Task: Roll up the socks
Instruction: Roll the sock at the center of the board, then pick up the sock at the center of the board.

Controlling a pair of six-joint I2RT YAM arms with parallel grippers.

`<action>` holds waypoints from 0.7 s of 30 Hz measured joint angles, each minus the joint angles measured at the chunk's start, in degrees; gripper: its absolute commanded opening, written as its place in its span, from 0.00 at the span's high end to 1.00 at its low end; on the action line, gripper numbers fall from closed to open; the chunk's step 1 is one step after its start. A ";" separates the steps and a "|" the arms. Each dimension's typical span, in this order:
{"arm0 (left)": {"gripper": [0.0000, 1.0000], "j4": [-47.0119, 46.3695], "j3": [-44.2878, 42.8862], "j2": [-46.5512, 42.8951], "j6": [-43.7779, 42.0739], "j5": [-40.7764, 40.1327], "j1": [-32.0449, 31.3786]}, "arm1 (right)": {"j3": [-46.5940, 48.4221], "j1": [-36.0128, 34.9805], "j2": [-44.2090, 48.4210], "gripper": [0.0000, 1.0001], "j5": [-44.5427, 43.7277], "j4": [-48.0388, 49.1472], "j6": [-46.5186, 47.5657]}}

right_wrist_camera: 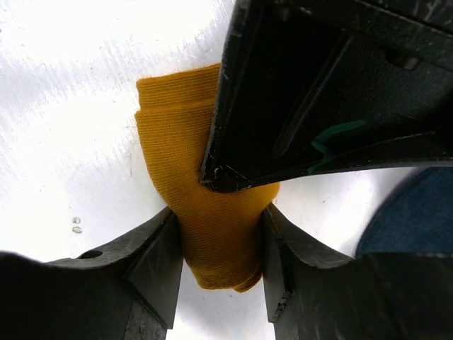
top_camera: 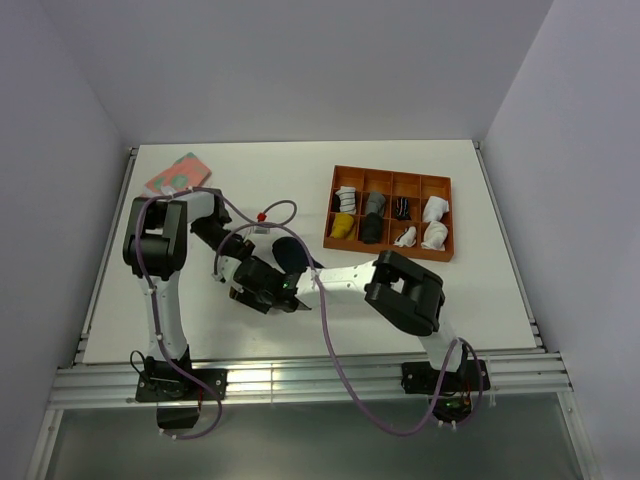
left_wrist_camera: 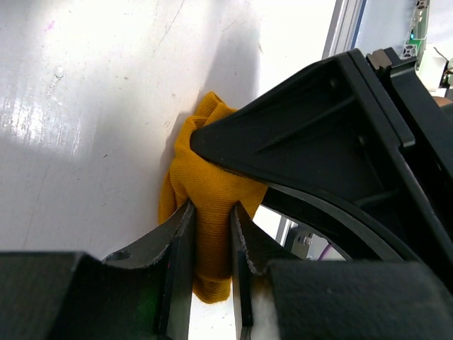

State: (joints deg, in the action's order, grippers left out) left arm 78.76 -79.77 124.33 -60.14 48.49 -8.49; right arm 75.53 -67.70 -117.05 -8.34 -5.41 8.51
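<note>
The mustard-orange sock [left_wrist_camera: 205, 191] is bunched on the white table, and both grippers meet at it. My left gripper [left_wrist_camera: 211, 241] is shut on one end, its fingers pressed into the fabric. My right gripper [right_wrist_camera: 221, 248] touches the sock [right_wrist_camera: 205, 212] on both sides, just under the left gripper's black tip [right_wrist_camera: 318, 92]. The dark navy sock [top_camera: 285, 250] lies just behind the two grippers, and also shows at the right wrist view's edge [right_wrist_camera: 414, 212]. From above, the grippers [top_camera: 265, 288] hide the mustard sock. Its striped cuff is not visible.
An orange tray [top_camera: 390, 171] with several rolled socks in its compartments stands at the back right. A pink-and-green folded cloth [top_camera: 178, 173] lies at the back left corner. The table's near rail [top_camera: 300, 375] runs under the arm bases.
</note>
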 measured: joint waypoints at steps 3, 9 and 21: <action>0.81 0.17 -0.63 0.00 0.09 -0.26 -0.17 | 0.02 0.48 0.00 0.86 0.94 0.04 -1.27; 0.68 0.09 -1.55 -0.33 1.18 -0.55 -0.33 | -0.11 0.81 0.00 1.00 1.36 0.50 -3.76; 0.63 -1.14 -7.17 -4.87 4.42 2.51 4.61 | -0.70 1.25 0.02 1.00 0.74 2.36 -6.95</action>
State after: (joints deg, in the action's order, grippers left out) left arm 77.62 -86.94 119.46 -55.72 51.00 -3.88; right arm 74.83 -66.46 -117.03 -7.60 -3.05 1.56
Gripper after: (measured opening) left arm 0.379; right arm 0.459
